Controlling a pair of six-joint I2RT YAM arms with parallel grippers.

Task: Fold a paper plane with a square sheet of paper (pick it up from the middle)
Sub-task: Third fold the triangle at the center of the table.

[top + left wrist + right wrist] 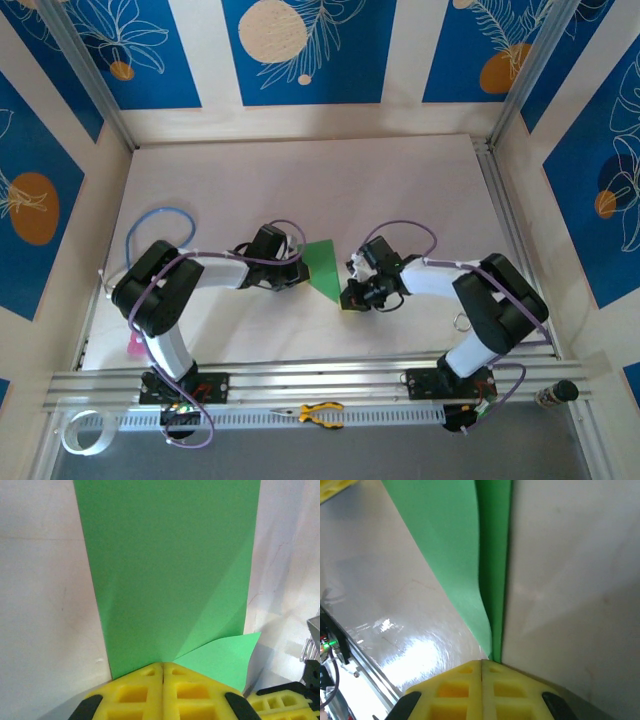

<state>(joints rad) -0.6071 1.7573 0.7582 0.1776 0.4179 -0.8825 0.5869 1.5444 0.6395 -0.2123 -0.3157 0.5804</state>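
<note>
Paper (322, 268), green, lies between left hand (163, 666) and right hand (482, 662), each pinching one end.

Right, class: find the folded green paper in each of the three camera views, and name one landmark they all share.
Top external: the green paper lies mid-table, between the left gripper and the right gripper.
Left wrist: a broad strip from the top edge down to the left gripper.
Right wrist: a narrowing band from the top down to the right gripper.
Shared landmark: the white tabletop.
</note>
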